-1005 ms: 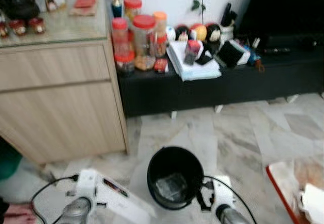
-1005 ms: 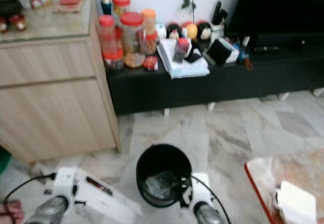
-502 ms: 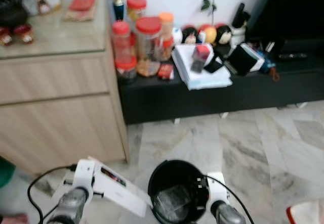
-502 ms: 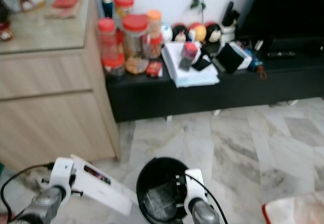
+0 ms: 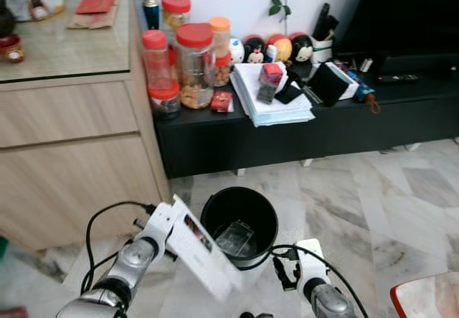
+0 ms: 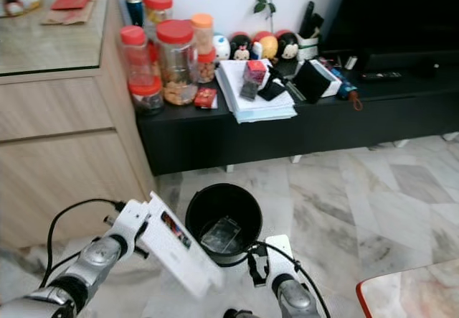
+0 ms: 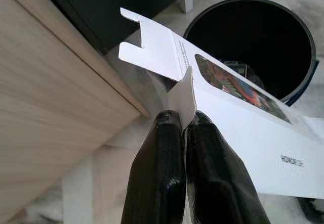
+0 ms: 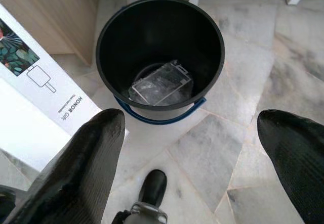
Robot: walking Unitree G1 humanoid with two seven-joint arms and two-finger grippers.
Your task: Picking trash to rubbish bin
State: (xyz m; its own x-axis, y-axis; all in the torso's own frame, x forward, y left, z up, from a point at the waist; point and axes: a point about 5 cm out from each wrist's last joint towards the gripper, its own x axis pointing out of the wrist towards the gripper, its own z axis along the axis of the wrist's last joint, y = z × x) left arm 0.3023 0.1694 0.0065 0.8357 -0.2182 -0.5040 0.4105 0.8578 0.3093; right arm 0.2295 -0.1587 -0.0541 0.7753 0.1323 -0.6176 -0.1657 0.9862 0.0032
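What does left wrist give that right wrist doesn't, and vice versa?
Left wrist alone: the left gripper with its black fingers pinched on a flap of the white carton, plus the wooden cabinet side and the carton's notched end.

Right wrist alone: the right gripper with its fingers spread wide above the floor, the bin's blue handle, and the clear plastic tray lying at the bin's bottom.

Both: the black bin, the carton beside it, and the marble floor.

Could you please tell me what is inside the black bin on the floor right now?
A clear plastic container lies on the bottom of the black bin. The white box in the left hand is outside it. The near inner wall is hidden by the rim.
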